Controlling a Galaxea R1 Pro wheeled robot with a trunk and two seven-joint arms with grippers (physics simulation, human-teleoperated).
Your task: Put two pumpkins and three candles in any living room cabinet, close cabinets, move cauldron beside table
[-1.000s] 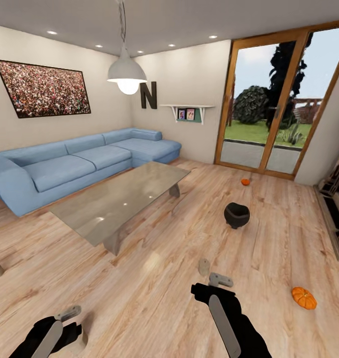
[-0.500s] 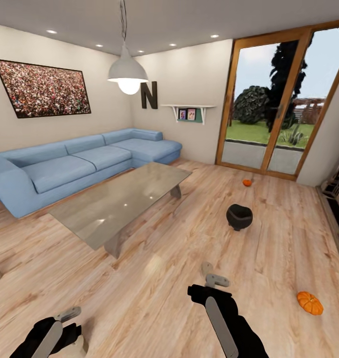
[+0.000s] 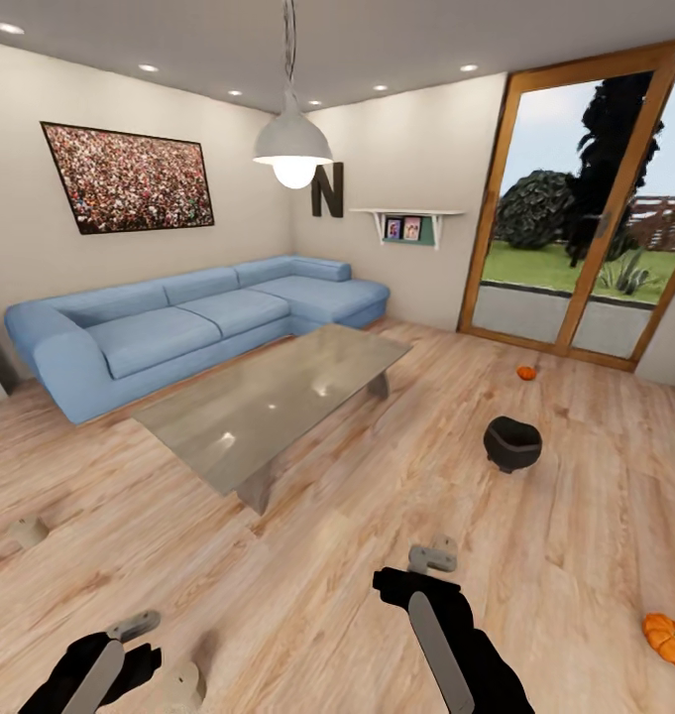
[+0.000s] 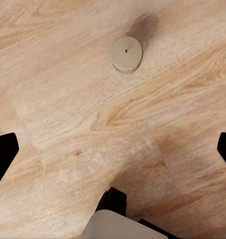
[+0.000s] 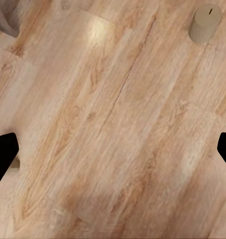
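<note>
Glossy glass table (image 3: pixel 278 397), pale wood-plank floor (image 3: pixel 327 535), seemingly cloth sofa (image 3: pixel 178 317)

- A large dark capital letter "N" (image 3: pixel 327 190) stands against the pale far wall, just left of a small white wall shelf (image 3: pixel 408 214).
- No other lettering, labels, brands or numbers can be read; the two small framed pictures on the shelf are too blurred to tell.
</note>
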